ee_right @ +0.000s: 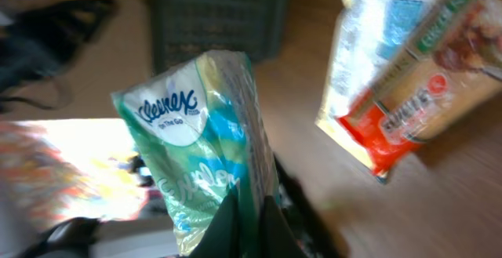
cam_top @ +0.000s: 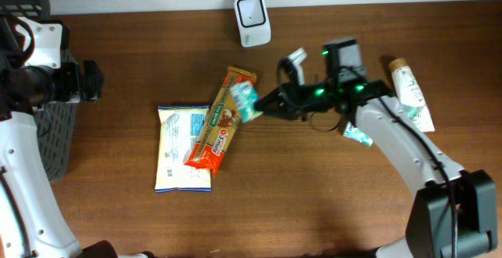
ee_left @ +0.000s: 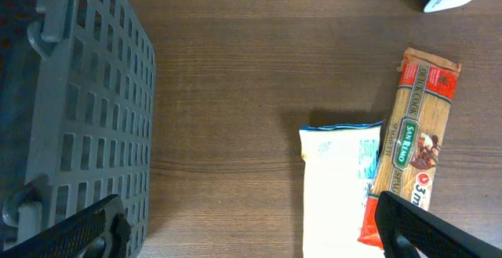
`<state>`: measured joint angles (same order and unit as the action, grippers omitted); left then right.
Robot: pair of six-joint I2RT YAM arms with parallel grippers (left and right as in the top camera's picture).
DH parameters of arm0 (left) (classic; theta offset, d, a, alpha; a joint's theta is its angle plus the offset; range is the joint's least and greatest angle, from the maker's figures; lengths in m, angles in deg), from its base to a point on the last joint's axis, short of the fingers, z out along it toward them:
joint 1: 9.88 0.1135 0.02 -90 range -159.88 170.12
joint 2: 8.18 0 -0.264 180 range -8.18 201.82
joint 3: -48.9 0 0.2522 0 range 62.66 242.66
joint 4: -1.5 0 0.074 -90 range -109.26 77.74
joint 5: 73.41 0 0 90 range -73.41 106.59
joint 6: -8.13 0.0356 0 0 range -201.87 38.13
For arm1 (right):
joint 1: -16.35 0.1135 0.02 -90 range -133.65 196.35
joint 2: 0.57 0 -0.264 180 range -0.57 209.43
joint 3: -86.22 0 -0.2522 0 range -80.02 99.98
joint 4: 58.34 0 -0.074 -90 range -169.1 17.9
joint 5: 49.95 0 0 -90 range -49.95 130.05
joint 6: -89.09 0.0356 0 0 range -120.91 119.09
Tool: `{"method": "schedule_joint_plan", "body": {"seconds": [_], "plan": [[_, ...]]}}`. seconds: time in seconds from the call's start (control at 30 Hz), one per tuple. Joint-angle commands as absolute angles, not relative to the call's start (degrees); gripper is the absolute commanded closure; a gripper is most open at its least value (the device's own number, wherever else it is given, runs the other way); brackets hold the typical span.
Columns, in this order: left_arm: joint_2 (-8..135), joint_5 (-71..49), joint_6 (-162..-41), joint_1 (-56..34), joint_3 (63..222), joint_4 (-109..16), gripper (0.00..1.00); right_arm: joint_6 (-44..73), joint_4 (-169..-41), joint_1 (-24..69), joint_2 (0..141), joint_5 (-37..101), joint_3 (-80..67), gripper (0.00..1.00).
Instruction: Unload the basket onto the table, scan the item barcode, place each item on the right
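Bare counter [cam_top: 314, 211] in front of the spaghetti pack [cam_top: 218, 125], open for passage. White bag [cam_top: 183, 148] touches its left side. Scanner [cam_top: 252, 9] stands beyond it, gap between.

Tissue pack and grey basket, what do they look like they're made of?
Tissue pack: probably thin glossy plastic film; it shows creases and shiny highlights. Basket: rigid matte grey plastic, likely moulded, judging by its even grid of rectangular holes.
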<state>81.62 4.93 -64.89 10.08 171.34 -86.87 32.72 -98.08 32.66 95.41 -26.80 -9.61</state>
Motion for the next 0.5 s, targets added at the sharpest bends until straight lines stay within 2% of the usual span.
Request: {"method": "schedule_joint_plan", "body": {"seconds": [0.0, 0.1, 0.2, 0.27, 0.37, 0.47], "plan": [[81.8, 4.34, -64.19, 10.28, 171.56, -86.96, 0.01, 26.49, -104.13, 38.52, 93.91, -7.74, -8.63, 0.96], [81.8, 4.34, -64.19, 10.28, 171.56, -86.96, 0.01, 22.82, -116.9, 44.55, 94.34, 16.61, -2.77, 0.96], [81.8, 4.34, -64.19, 10.28, 171.56, -86.96, 0.01, 18.27, -131.39, 47.9, 99.11, 38.27, 15.59, 0.96], [81.8, 4.34, -64.19, 10.26, 171.56, -86.96, 0.01, 15.38, -136.24, 47.81, 105.47, 48.67, 30.17, 0.96], [81.8, 4.34, -64.19, 10.28, 171.56, -86.96, 0.01, 9.92, -131.06, 47.79, 114.74, 64.52, 42.3, 0.96], [81.8, 4.34, -64.19, 10.28, 171.56, -86.96, 0.01, 0.35, -115.19, 47.79, 121.07, 74.16, 42.87, 0.96]]}}
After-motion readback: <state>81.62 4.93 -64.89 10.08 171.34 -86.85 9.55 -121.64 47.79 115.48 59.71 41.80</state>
